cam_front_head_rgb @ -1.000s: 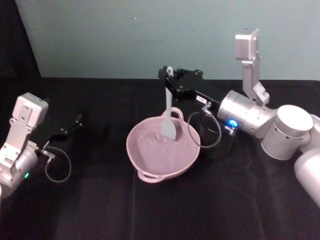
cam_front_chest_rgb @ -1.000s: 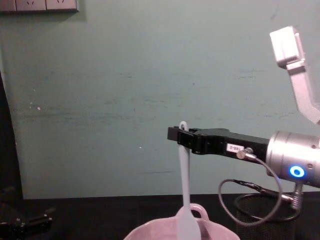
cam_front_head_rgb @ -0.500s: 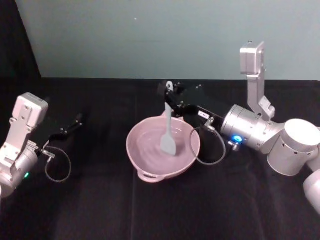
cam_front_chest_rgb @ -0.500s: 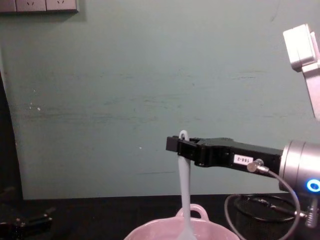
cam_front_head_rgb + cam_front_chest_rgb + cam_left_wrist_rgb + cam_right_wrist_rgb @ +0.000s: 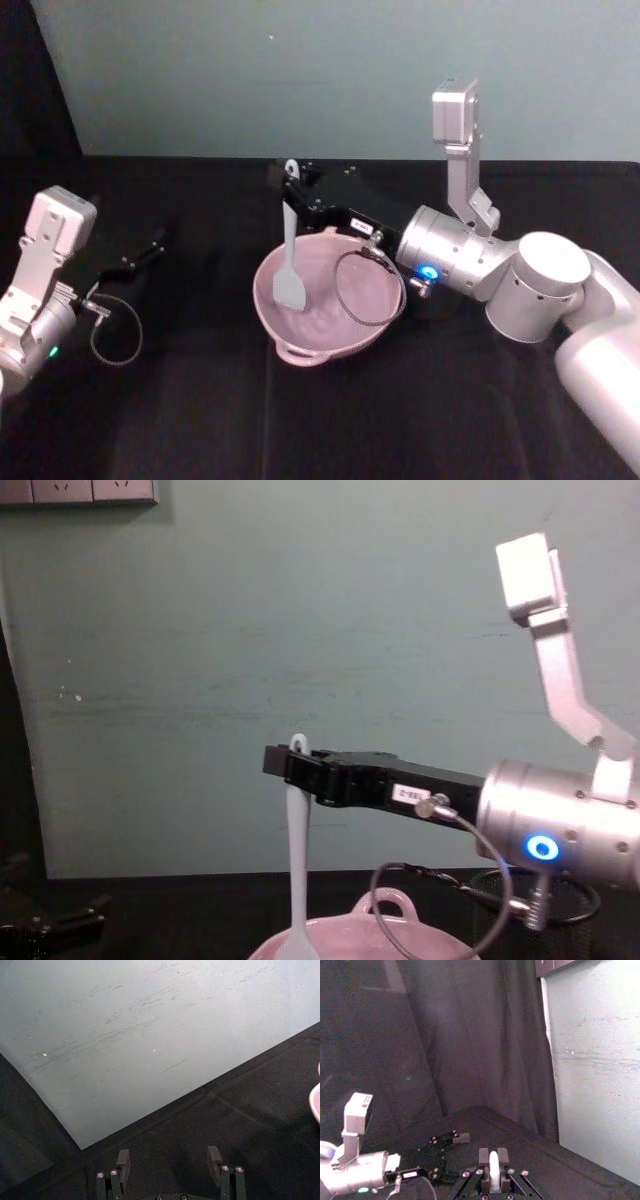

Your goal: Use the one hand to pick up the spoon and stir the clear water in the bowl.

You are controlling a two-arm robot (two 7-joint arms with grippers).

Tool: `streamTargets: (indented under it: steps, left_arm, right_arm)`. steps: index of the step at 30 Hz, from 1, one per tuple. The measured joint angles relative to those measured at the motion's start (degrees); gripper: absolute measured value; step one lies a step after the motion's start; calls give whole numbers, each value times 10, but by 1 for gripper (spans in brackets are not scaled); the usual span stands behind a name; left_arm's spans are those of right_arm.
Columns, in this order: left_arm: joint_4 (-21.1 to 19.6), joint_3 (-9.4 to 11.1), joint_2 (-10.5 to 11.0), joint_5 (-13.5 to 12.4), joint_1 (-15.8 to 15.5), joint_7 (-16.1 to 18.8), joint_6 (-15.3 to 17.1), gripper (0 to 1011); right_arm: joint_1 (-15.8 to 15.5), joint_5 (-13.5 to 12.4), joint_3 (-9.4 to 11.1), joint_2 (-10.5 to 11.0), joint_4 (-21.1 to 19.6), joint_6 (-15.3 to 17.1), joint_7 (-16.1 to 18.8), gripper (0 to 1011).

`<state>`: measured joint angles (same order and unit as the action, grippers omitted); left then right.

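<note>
A pale pink bowl [image 5: 372, 312] with a wavy rim sits mid-table, rippling water inside; its rim [image 5: 400, 935] shows at the chest view's lower edge. My right gripper [image 5: 291, 193] is shut on the handle tip of the white spoon [image 5: 290, 265], which hangs upright with its blade dipped in the bowl's left side. From the side, the right gripper [image 5: 288, 763] holds the spoon [image 5: 297, 870] just below its tip hole. The spoon handle [image 5: 493, 1170] sits clamped between the right fingers. My left gripper [image 5: 152, 243] rests open at the far left, fingers [image 5: 123, 1161] apart over black cloth.
A black cloth covers the table [image 5: 180, 420]. A black wire-mesh cup [image 5: 580, 900] stands behind the right wrist. A grey cable loop [image 5: 355, 290] from the right wrist hangs over the bowl. A teal wall stands behind.
The right gripper has carried the spoon leftward across the bowl, from near the middle to its left side. The left arm stays still.
</note>
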<state>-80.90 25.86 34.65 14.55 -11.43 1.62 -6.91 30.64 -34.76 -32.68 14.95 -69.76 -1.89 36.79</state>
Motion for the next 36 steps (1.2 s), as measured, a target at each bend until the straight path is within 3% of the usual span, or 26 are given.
streamTargets:
  steps: [9, 18, 26, 36]
  left_arm:
    - [0, 0, 0, 0, 0, 0, 0, 1011]
    - [0, 0, 0, 0, 0, 0, 0, 1011]
    - [0, 0, 0, 0, 0, 0, 0, 1011]
    - [0, 0, 0, 0, 0, 0, 0, 1011]
  right_arm:
    - [41, 7, -1, -34, 70, -9, 0, 107]
    - [57, 19, 12, -35, 93, -6, -16, 107]
    - [41, 24, 29, -11, 63, 9, -33, 107]
    - [-3, 36, 35, 26, -15, 34, -53, 107]
